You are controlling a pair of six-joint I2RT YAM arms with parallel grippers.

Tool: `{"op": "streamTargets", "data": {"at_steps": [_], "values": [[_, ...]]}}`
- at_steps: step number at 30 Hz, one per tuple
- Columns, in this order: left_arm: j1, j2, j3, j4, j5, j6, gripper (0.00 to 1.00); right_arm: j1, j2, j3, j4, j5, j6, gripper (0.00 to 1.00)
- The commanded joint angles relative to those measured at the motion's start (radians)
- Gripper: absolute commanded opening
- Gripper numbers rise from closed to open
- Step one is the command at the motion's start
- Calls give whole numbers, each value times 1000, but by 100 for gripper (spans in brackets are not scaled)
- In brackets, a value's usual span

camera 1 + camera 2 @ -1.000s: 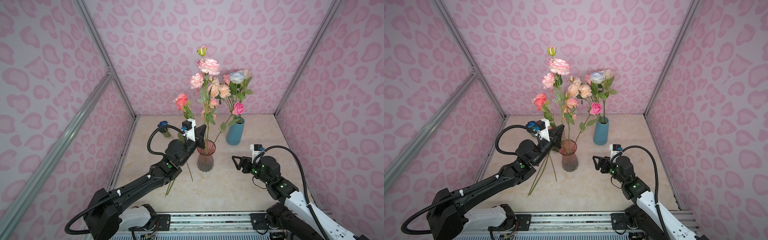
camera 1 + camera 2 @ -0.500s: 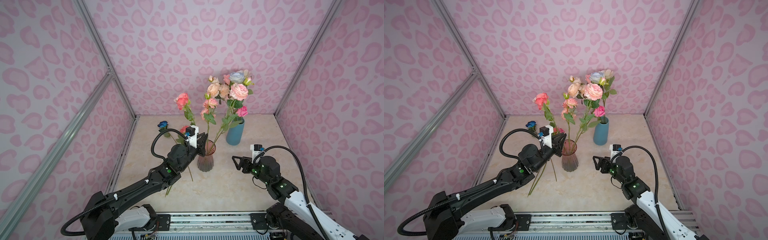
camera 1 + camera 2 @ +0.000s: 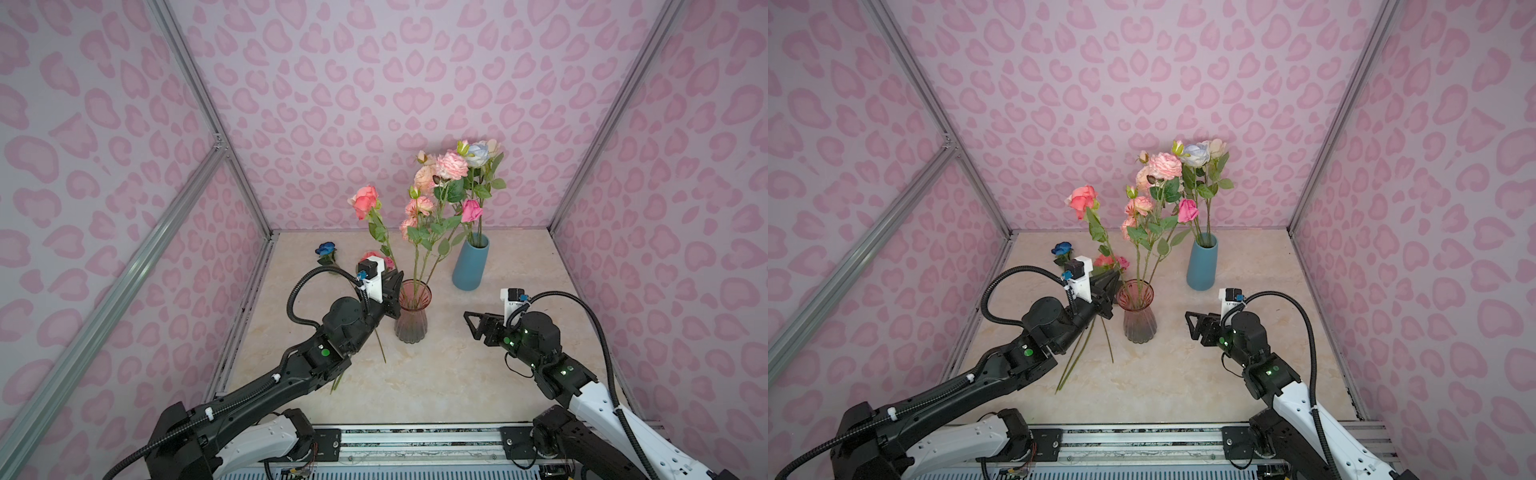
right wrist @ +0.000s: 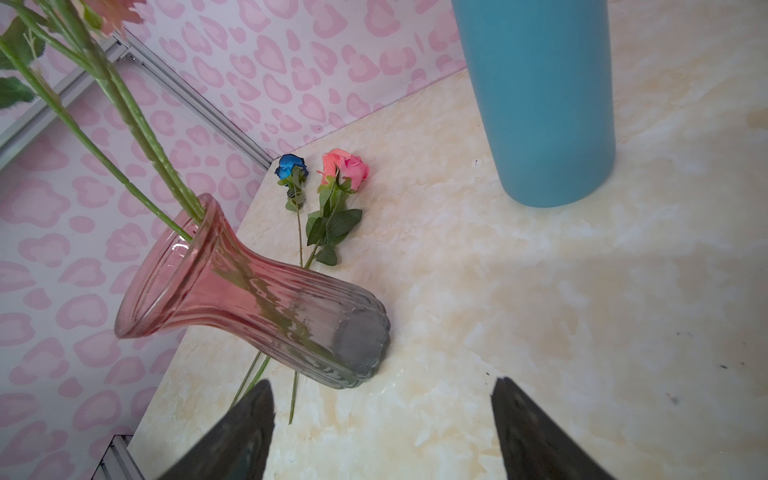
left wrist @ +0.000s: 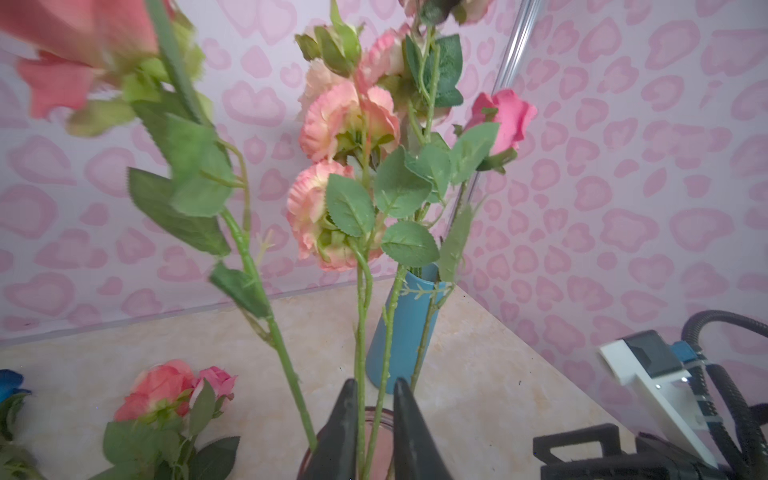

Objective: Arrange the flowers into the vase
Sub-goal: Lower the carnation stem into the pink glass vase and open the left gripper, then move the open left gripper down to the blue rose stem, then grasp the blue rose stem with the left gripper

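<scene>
- the pink glass vase (image 3: 411,320) stands upright near the middle of the worktop (image 3: 457,374), with several green stems in it.
- out of it rise a coral rose (image 3: 365,199), leaning left, and ruffled pink blooms (image 3: 417,206) on nearly upright stems.
- a larger ruffled bloom (image 3: 453,164) sits high between the two bunches; which vase its stem ends in i cannot tell.
- the left fingers (image 5: 340,428) are at the left side of the pink vase's rim. they are parted by a narrow gap; two stems show in that gap in the left wrist view, and neither looks pinched.
- the right fingers (image 4: 528,432) are spread wide with nothing between them, low over the worktop to the right of the pink vase and apart from it.
- a blue vase (image 3: 469,266) stands behind and to the right, holding a pale blue rose (image 3: 477,150).
- a deep blue rose (image 3: 325,248) and a pair of pink roses (image 4: 345,166) lie flat on the worktop left of the pink vase, their stems running past its foot.
</scene>
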Motion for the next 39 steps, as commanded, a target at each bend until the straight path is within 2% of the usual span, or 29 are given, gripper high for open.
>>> {"op": "streamTargets", "data": {"at_steps": [1,3,5,6,9,12,16,20,23,27,31,36,39], "values": [[15,-67,-21,-126,-234,-51,23,0,6,0,-9,13,-14,83],[47,-101,-25,-272,-321,-132,30,0,15,-6,2,14,-11,83],[107,-118,-40,-426,-350,-262,41,0,32,-8,14,6,-8,83],[156,-119,-51,-496,-325,-336,46,0,45,-9,22,2,-8,83],[350,-92,-83,-621,-151,-512,54,0,79,-7,42,-10,-3,82],[465,-5,-83,-609,11,-542,66,0,101,-2,41,-16,-9,82],[528,210,24,-607,140,-517,70,-2,107,-2,37,-3,-18,81],[610,450,160,-608,337,-546,67,-1,116,-5,34,2,-22,81],[641,602,246,-583,437,-551,62,-2,122,-10,33,2,-26,81],[646,758,379,-621,435,-527,59,-3,126,-18,37,7,-36,81],[656,861,446,-620,442,-527,54,-6,130,-21,40,13,-47,81],[666,948,496,-605,481,-539,41,-20,153,-24,74,-4,-42,81],[665,972,517,-602,489,-532,37,-26,167,-18,80,-5,-45,81]]}}
